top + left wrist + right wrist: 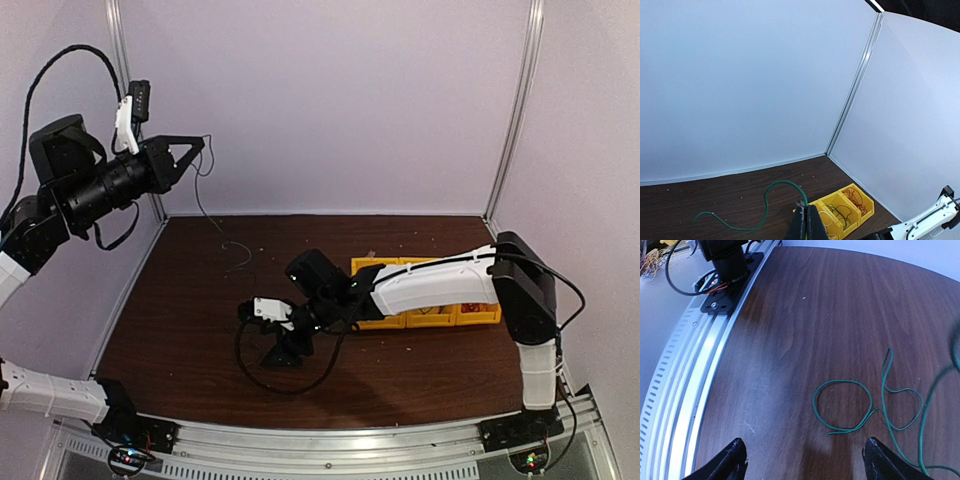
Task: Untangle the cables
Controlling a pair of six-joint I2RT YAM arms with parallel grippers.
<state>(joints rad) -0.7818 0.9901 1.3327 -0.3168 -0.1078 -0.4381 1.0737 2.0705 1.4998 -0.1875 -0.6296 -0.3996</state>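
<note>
Step in hand (judged): a single green cable [765, 201] is being stretched out so that its loops can be worked free. The left gripper [196, 148] is being held high at the far left, well above the table [180, 330], its jaws clenched on one end of the cable (in the left wrist view the strand is being pinched right at the tips). From there the cable is being let down in a thin line to the table. The rest of it is lying left of centre, in two small loops side by side with a crossing between them.

The right gripper [802, 455] is being held low over the middle of the table, jaws spread wide with nothing between them. The loops are lying just ahead of its fingers [730, 460], apart from them. Yellow bins [430, 300] are sitting right of centre behind the right arm, with more thin wires inside (orange, dark and pale; too small to sort).

Next move, as judged: the right jaws are to be brought forward and down onto one run of the strand near the crossing, then closed on that run only. The wire is thin and flat on the wood, so the tips are needing to go right down to the surface. If it is pulled hard against the raised end, a loop could be tightened into a knot instead of opened.
</note>
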